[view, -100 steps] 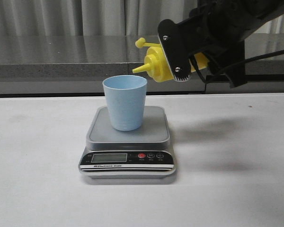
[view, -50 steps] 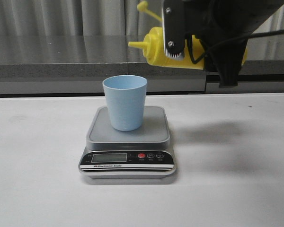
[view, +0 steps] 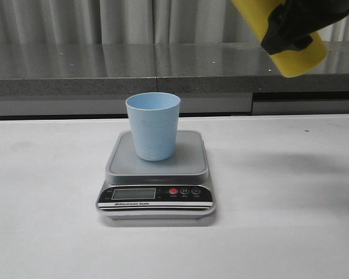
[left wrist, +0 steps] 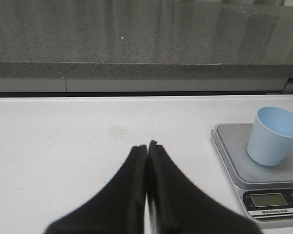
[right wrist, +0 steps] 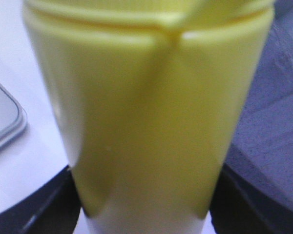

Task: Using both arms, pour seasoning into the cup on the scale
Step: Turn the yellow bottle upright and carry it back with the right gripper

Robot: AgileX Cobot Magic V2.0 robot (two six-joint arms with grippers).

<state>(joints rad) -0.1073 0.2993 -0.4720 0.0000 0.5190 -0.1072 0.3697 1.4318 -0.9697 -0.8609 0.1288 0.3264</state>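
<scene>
The light blue cup (view: 153,125) stands upright on the grey platform of the scale (view: 188,165), which sits mid-table; both also show in the left wrist view, cup (left wrist: 274,135) on scale (left wrist: 229,146). High at the upper right, my right gripper (view: 291,26) is shut on the yellow seasoning bottle (view: 296,55), whose base points down and right; its nozzle is out of frame. The bottle (right wrist: 146,112) fills the right wrist view between the black fingers (right wrist: 49,204). My left gripper (left wrist: 147,145) is shut and empty over the bare table, left of the scale.
A grey stone ledge (view: 104,72) runs along the back of the white table (view: 46,232), with curtains behind it. The scale's black panel has a display (view: 134,193) and a red button (view: 173,191).
The right gripper has lifted the bottle up and to the right, away from above the cup, and tipped it so the nozzle has left the frame. Cup, scale and left gripper are unmoved.
</scene>
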